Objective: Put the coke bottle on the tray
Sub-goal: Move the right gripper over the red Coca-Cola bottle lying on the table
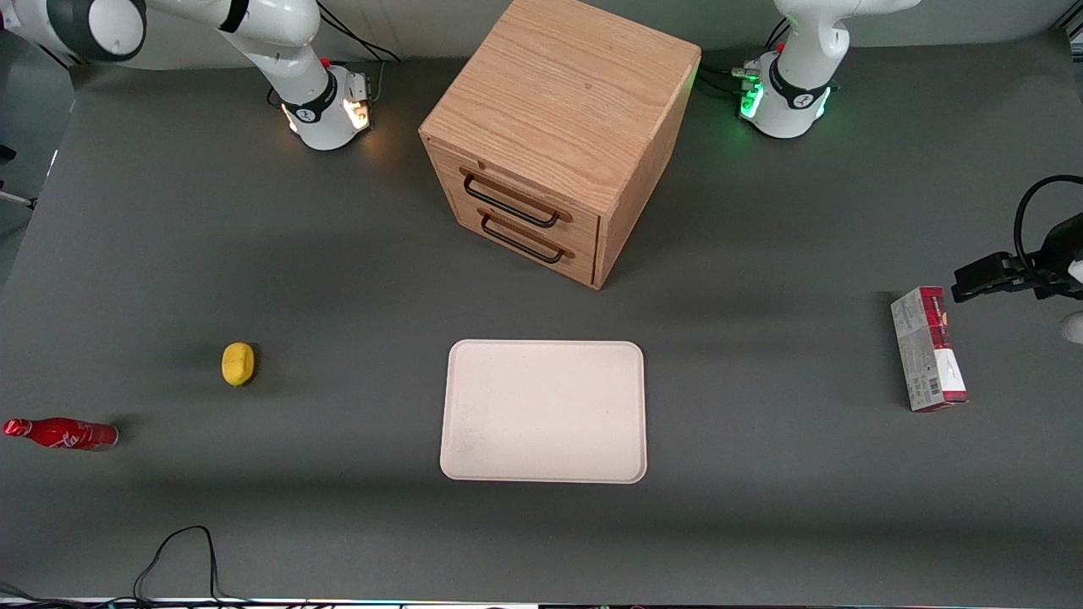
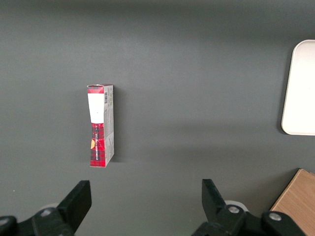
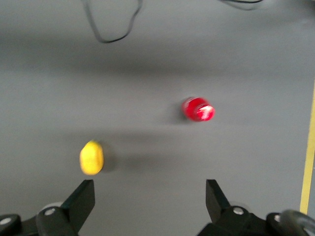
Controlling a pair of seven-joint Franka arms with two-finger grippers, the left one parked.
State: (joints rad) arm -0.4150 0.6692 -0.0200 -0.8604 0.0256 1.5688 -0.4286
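Observation:
The coke bottle point(image 1: 63, 433), slim and red with white lettering, lies on its side on the grey table, far toward the working arm's end. It also shows in the right wrist view point(image 3: 198, 109), seen from high above. The cream tray point(image 1: 543, 412) lies flat and bare in the middle of the table, nearer the front camera than the cabinet; its edge shows in the left wrist view point(image 2: 300, 88). My right gripper point(image 3: 149, 189) is open and empty, high above the table, well apart from the bottle. It is out of the front view.
A yellow lemon point(image 1: 238, 364) point(image 3: 91, 157) lies beside the bottle, a little farther from the front camera. A wooden two-drawer cabinet point(image 1: 558, 135) stands at the back middle. A red-and-white carton point(image 1: 928, 348) point(image 2: 101, 125) lies toward the parked arm's end. A black cable point(image 1: 178, 550) loops near the front edge.

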